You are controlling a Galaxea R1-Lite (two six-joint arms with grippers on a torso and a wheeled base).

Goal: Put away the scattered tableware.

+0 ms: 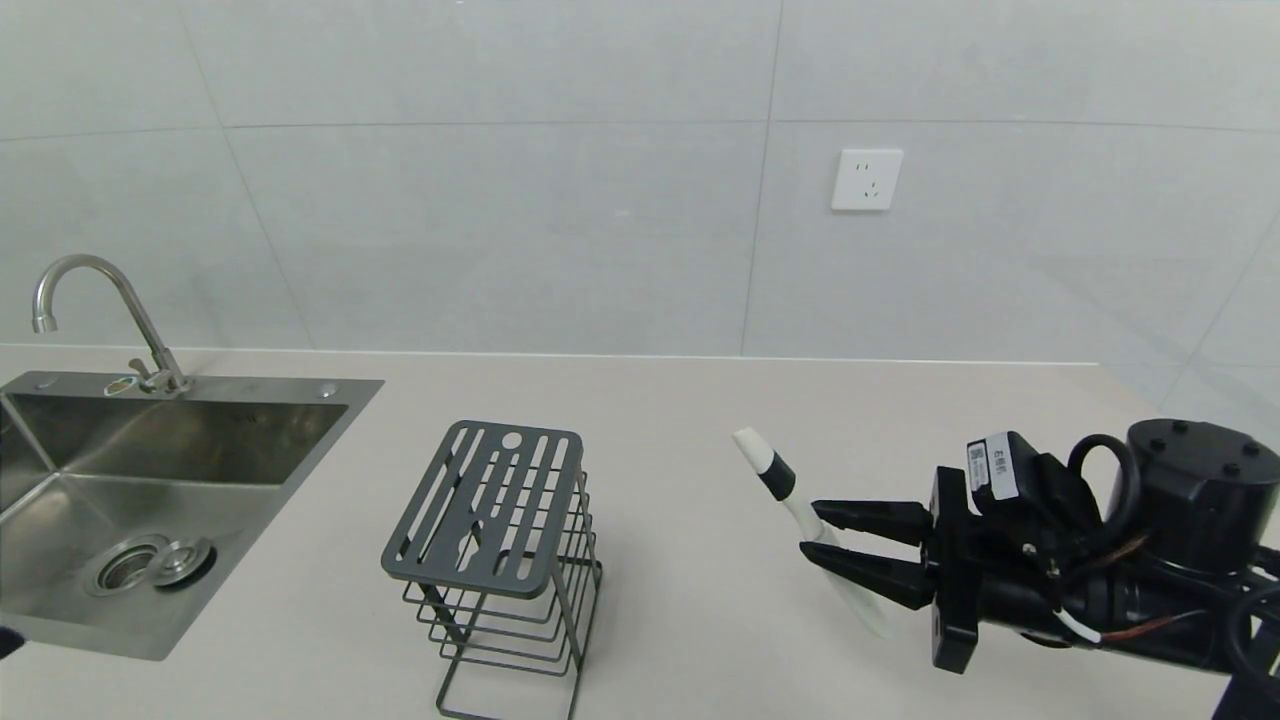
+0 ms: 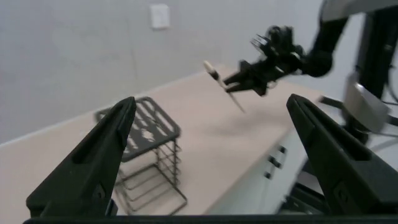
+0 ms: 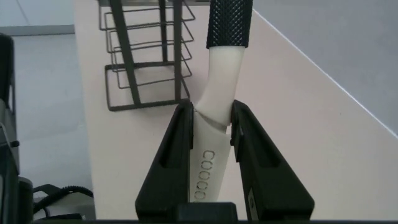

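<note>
My right tool (image 1: 810, 532), lower right of frame, is clamped on the white knife (image 1: 775, 475) above the worktop (image 1: 700, 620), handle sticking up-left. Left tool (image 2: 209, 102) is wide, empty. Slotted rack (image 1: 490, 500) sits lower centre. I'd tip the blade down, line it with a long slot, then lower slowly without twisting.
</note>
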